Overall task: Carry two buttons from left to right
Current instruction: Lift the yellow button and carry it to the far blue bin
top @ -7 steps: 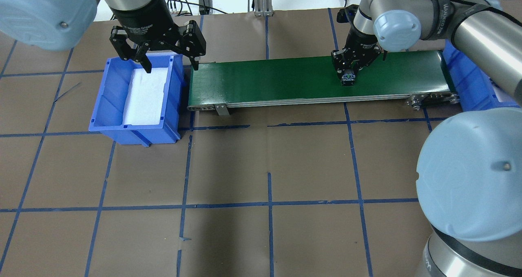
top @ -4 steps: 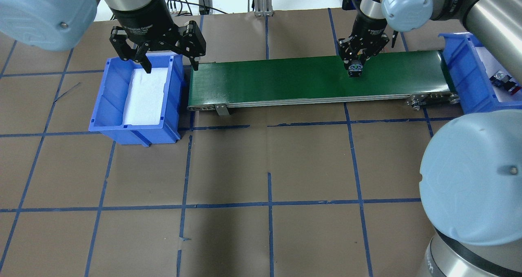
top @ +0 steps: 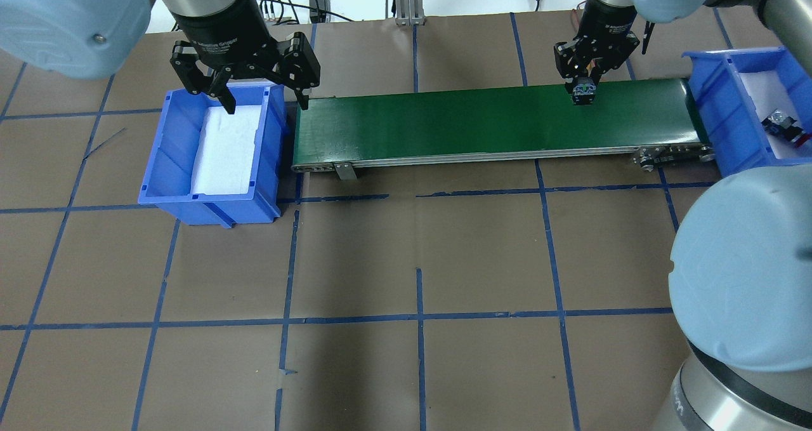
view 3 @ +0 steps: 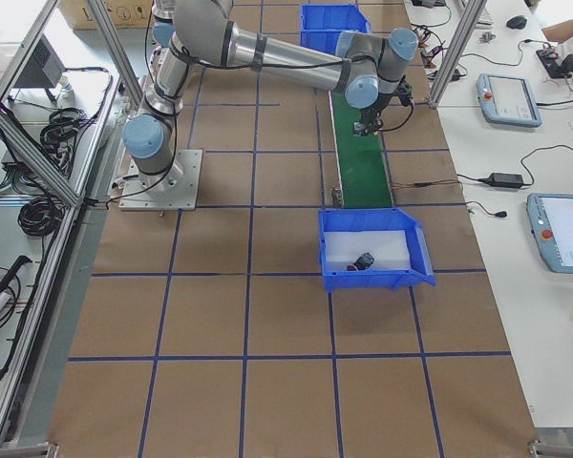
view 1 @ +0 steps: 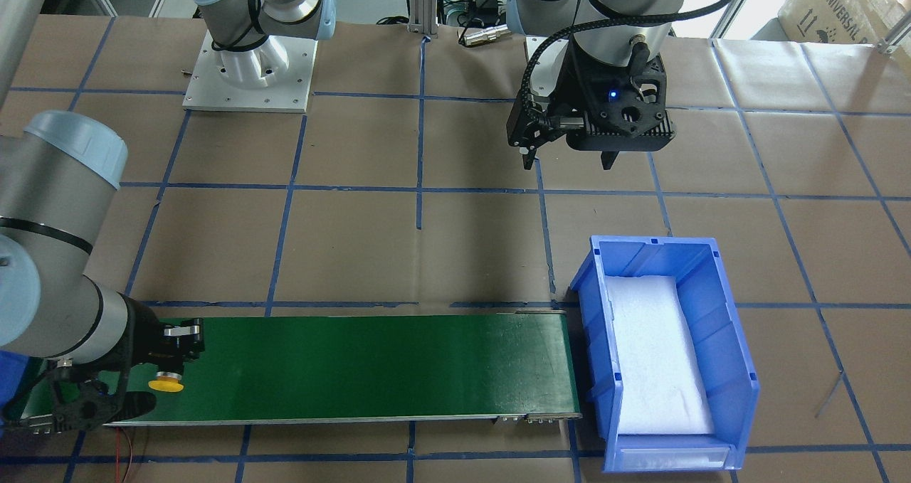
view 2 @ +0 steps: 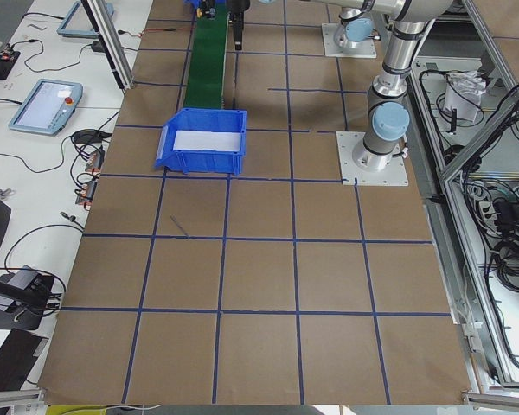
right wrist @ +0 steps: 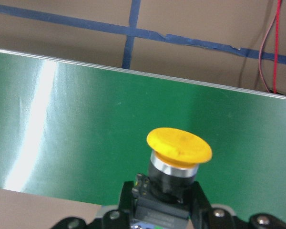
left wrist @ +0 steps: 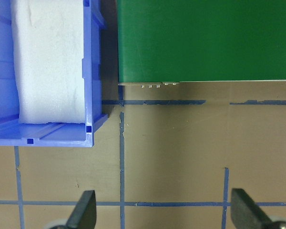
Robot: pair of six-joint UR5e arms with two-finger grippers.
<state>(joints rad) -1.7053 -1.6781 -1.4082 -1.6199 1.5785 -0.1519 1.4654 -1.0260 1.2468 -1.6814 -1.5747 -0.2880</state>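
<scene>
Right gripper (top: 585, 82), upper right of overhead view: jaws clamped on dark body of yellow button (right wrist: 179, 148). Yellow cap points toward wrist camera. Button is held over green conveyor belt (top: 444, 123), near belt's right end. Red button (top: 786, 128) lies in right blue bin (top: 704, 94) at right edge of frame. Left gripper (top: 267, 104), upper left: fingers spread wide, nothing between them, hovering over floor beside left blue bin (top: 168, 139). White foam pad (top: 225, 145) lines that bin.
</scene>
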